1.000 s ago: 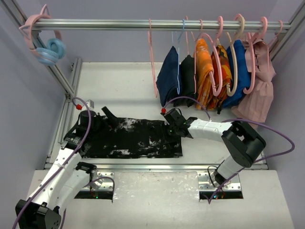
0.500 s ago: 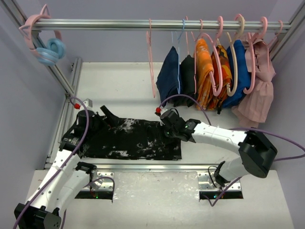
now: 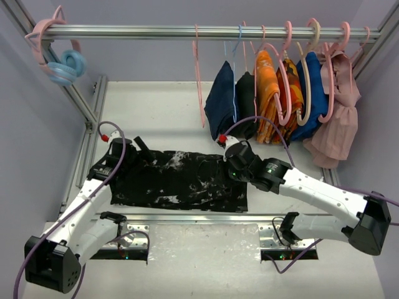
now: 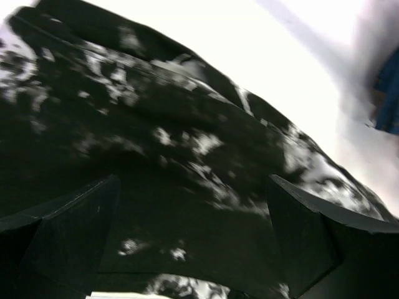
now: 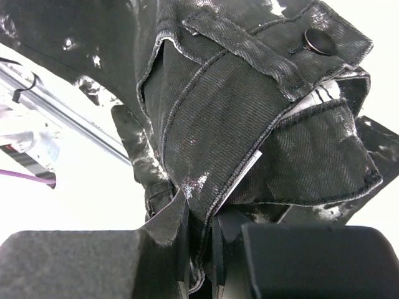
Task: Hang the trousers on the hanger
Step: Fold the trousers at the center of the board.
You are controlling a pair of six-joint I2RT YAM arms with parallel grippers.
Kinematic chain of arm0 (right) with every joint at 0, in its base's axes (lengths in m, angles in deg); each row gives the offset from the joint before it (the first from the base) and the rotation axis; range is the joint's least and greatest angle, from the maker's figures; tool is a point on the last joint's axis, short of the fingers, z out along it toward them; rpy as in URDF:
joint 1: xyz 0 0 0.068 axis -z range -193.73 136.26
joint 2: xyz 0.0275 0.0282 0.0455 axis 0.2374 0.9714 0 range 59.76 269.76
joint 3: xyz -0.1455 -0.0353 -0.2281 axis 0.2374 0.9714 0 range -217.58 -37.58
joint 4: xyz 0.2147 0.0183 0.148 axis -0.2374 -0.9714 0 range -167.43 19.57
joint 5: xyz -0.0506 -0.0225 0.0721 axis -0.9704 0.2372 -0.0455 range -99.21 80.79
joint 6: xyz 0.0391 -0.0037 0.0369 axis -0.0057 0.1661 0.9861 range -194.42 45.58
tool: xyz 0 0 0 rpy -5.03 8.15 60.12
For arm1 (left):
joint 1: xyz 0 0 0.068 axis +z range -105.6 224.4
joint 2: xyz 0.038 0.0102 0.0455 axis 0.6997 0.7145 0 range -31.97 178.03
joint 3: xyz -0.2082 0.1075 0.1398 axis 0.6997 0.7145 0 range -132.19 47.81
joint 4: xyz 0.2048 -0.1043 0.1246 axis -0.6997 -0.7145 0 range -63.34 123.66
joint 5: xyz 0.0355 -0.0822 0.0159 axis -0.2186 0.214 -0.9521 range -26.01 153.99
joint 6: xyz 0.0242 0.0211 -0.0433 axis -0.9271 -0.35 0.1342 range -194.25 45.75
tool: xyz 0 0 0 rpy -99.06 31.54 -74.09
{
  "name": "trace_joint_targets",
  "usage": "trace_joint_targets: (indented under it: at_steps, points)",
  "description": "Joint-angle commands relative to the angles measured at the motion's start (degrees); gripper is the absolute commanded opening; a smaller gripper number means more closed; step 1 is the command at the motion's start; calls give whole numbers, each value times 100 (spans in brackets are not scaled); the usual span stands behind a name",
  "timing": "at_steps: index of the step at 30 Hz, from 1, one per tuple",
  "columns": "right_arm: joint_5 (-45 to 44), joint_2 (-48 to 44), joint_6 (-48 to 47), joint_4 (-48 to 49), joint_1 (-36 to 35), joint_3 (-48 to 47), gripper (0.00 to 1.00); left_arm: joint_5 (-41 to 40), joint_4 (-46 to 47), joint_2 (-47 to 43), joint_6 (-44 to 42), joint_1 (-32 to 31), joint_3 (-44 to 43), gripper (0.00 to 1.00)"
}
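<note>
The trousers (image 3: 174,184), black with white splatter, lie flat across the table (image 3: 156,118). My right gripper (image 3: 232,168) is at their right end, shut on the waistband (image 5: 206,187). In the right wrist view both fingers (image 5: 181,246) pinch a fold of denim, and the trouser button (image 5: 320,41) shows at the top right. My left gripper (image 3: 124,162) hovers open over the left end; in the left wrist view the fabric (image 4: 187,156) lies below its spread fingers (image 4: 75,237). The thin pink hanger (image 3: 199,87) hangs from the rail, above and behind the waist end.
To the right of the thin hanger, the rail (image 3: 137,31) carries several hangers with navy (image 3: 221,96), black, orange (image 3: 269,93), blue and pale pink (image 3: 340,118) clothes. Pink and blue headphones (image 3: 62,62) hang at its left end. A slanted frame post (image 3: 84,106) borders the left side.
The right gripper has closed on the waistband and pulled that end a little to the right as its arm stretched out. The left gripper has shifted slightly right and stays open.
</note>
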Motion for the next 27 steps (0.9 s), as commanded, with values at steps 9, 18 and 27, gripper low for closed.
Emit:
trace_joint_targets:
  at_steps: [9,18,27]
  points:
    - [-1273,-866,484,-1104,24,808,0,-701,872,1476,514,-65,-434,100]
    - [-1594,-731,687,-1461,659,1658,6,-881,1398,2079,808,-232,-49,100]
    - [-1231,764,466,-1150,817,1702,57,-1226,1503,3033,1013,-418,-96,100]
